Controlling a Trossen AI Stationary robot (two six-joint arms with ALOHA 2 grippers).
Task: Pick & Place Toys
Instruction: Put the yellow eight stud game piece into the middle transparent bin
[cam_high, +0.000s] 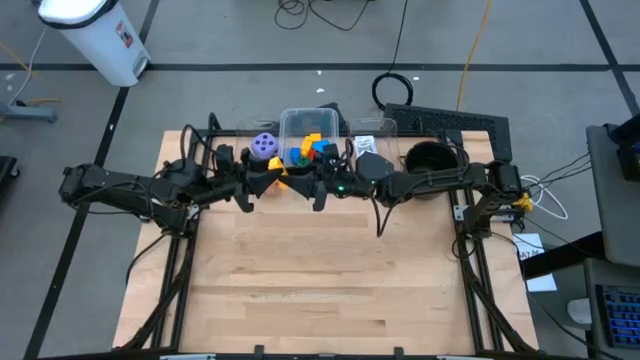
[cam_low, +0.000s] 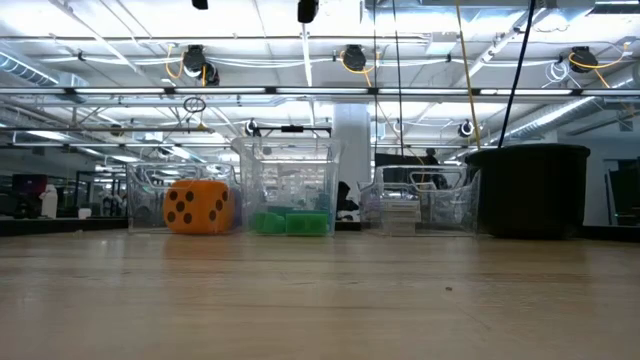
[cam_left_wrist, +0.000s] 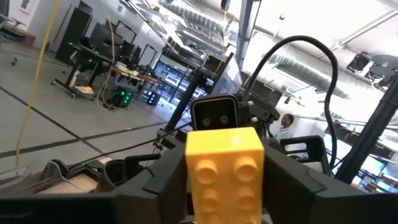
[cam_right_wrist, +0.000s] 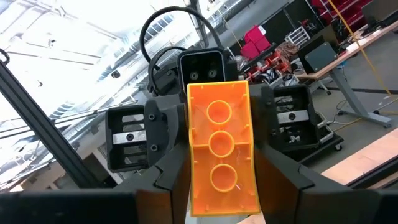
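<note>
- Left pincer (cam_left_wrist: 224, 186) gripping a yellow block (cam_left_wrist: 225, 171) between its fingers, hovering just in front of the clear tub (cam_high: 312, 128) at the back of the worktop (cam_high: 320, 280).
- Right pincer (cam_right_wrist: 222, 186) clamping the same block (cam_right_wrist: 221, 149), facing the left one nearly tip to tip, well to the left of the black pot (cam_high: 430, 158).
- Holding one block aloft between both pincers, apparently handing it over; more blocks lying inside the tub, purple die (cam_high: 264, 146) sitting beside it, orange die (cam_low: 197, 206) showing in the low view.
- Next: probably carrying the block over its container, then opening above the rim.
- Hard to judge: which container is meant; fingertips largely hidden from above.
</note>
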